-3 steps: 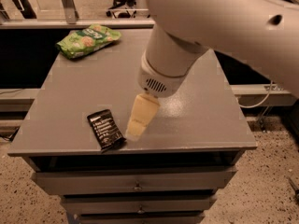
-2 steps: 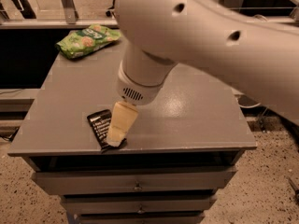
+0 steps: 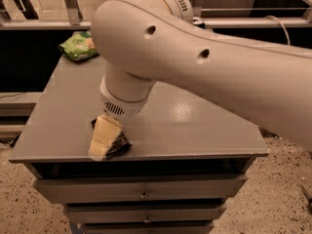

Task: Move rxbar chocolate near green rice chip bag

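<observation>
The rxbar chocolate [image 3: 118,145] is a small black wrapper lying near the front left edge of the grey cabinet top [image 3: 195,121]; most of it is hidden under the gripper. My gripper [image 3: 104,140], with cream-coloured fingers, is right over the bar at the front edge. The green rice chip bag [image 3: 78,46] lies at the far left corner of the top, well away from the bar. My large white arm covers much of the view.
The cabinet has drawers [image 3: 144,189] below its front edge. A metal rail and dark shelving [image 3: 44,23] run behind the cabinet. Speckled floor [image 3: 273,199] lies to the right.
My arm has swung left and toward the front edge; the gripper has moved from beside the bar to right over it. The bar and the bag have not moved on the cabinet top.
</observation>
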Action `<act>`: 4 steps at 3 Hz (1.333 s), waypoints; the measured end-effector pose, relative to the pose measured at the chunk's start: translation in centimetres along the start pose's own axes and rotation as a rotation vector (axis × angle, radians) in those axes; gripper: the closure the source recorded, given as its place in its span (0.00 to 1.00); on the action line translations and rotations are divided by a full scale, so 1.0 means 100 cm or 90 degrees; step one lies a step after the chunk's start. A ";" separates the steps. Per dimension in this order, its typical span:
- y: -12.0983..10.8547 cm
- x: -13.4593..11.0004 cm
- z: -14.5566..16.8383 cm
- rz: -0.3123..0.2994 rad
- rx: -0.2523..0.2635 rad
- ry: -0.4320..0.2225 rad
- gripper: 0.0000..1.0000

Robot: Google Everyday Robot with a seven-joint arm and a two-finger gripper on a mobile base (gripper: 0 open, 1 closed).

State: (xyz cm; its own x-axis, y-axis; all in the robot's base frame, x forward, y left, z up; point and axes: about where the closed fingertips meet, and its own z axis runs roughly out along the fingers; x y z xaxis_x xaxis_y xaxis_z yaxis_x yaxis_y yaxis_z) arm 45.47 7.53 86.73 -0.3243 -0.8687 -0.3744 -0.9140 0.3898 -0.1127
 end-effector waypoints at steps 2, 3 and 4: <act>0.020 -0.004 0.030 0.024 -0.017 -0.003 0.00; 0.021 -0.004 0.047 0.036 -0.018 0.001 0.25; 0.018 -0.003 0.053 0.044 -0.014 0.000 0.48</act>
State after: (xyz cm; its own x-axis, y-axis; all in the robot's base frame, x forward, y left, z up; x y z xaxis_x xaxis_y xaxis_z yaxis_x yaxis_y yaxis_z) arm 45.25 10.12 81.75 -0.3868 -0.8402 -0.3800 -0.8947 0.4418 -0.0662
